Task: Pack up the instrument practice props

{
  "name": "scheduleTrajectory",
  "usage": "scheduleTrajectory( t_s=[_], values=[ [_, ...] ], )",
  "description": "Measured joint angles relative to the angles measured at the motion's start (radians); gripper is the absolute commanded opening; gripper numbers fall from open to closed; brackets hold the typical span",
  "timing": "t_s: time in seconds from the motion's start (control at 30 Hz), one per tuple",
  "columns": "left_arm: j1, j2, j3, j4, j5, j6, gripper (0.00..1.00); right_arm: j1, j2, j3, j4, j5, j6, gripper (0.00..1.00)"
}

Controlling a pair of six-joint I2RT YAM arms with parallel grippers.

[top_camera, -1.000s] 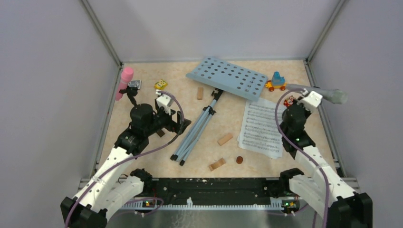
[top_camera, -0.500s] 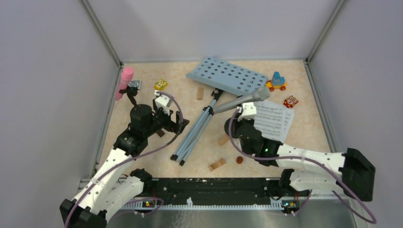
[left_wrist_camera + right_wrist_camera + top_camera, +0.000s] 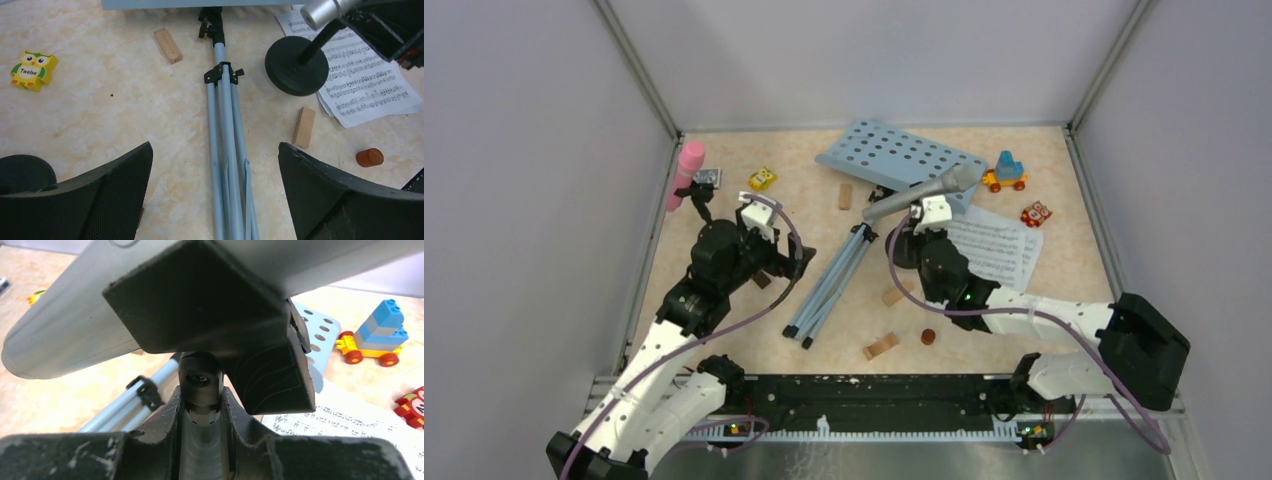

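Note:
The pale blue music rack [image 3: 902, 163] lies flat at the back, its grey-blue tripod legs [image 3: 829, 285] folded and pointing toward me. My left gripper [image 3: 786, 266] hangs open over those legs [image 3: 225, 150], which run between its fingers untouched. My right gripper [image 3: 916, 236] is shut on the stem [image 3: 200, 385] of a black mic holder that carries the silver microphone [image 3: 924, 192]. The holder's round base [image 3: 296, 65] sits low at the left edge of the sheet-music pages [image 3: 996, 252]. The pink microphone [image 3: 688, 170] stands in its holder at the far left.
A yellow owl block [image 3: 762, 179], a blue toy vehicle [image 3: 1006, 172] and a red toy [image 3: 1035, 213] sit near the back. Wooden blocks [image 3: 896, 293] [image 3: 880, 346] [image 3: 845, 195] and a brown cylinder [image 3: 928, 337] lie around the tripod. Grey walls enclose three sides.
My right arm has swung from the right wall to the centre, carrying the silver microphone on its holder. The left arm has shifted only slightly, its jaws still open.

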Motion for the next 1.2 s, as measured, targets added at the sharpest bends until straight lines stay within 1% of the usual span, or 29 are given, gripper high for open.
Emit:
scheduleTrajectory(
  t_s=[0.1,0.2,0.4,0.67,0.77,0.87,0.97,1.1,1.13,1.2],
  values=[
    [0.000,0.000,0.000,-0.001,-0.004,0.000,0.99,-0.069,0.021,0.019,0.023,-0.039,0.002,0.00],
    [0.000,0.000,0.000,-0.003,-0.008,0.000,0.99,-0.095,0.065,0.030,0.050,-0.068,0.000,0.00],
    [0.000,0.000,0.000,-0.017,-0.010,-0.006,0.99,-0.095,0.157,0.025,0.071,-0.126,0.001,0.00],
    [0.000,-0.038,-0.012,-0.035,-0.010,-0.014,0.99,-0.090,0.169,-0.032,0.117,-0.187,0.017,0.00],
    [0.000,-0.046,-0.014,-0.035,-0.010,-0.017,0.99,-0.062,0.167,-0.040,0.126,-0.185,0.022,0.00],
    [0.000,-0.044,-0.016,-0.037,-0.010,-0.017,0.99,-0.003,0.166,-0.042,0.118,-0.174,0.048,0.00],
    [0.000,-0.044,-0.016,-0.036,-0.010,-0.017,0.99,0.056,0.153,-0.042,0.079,-0.146,0.112,0.00],
    [0.000,-0.044,-0.017,-0.036,-0.009,-0.018,0.99,0.100,0.121,-0.035,0.005,-0.083,0.208,0.00],
    [0.000,-0.044,-0.017,-0.035,-0.006,-0.018,0.99,0.104,0.117,-0.031,-0.013,-0.068,0.232,0.03],
    [0.000,-0.044,-0.019,-0.032,0.001,-0.017,0.99,0.106,0.116,-0.018,-0.041,-0.043,0.268,0.21]
  ],
)
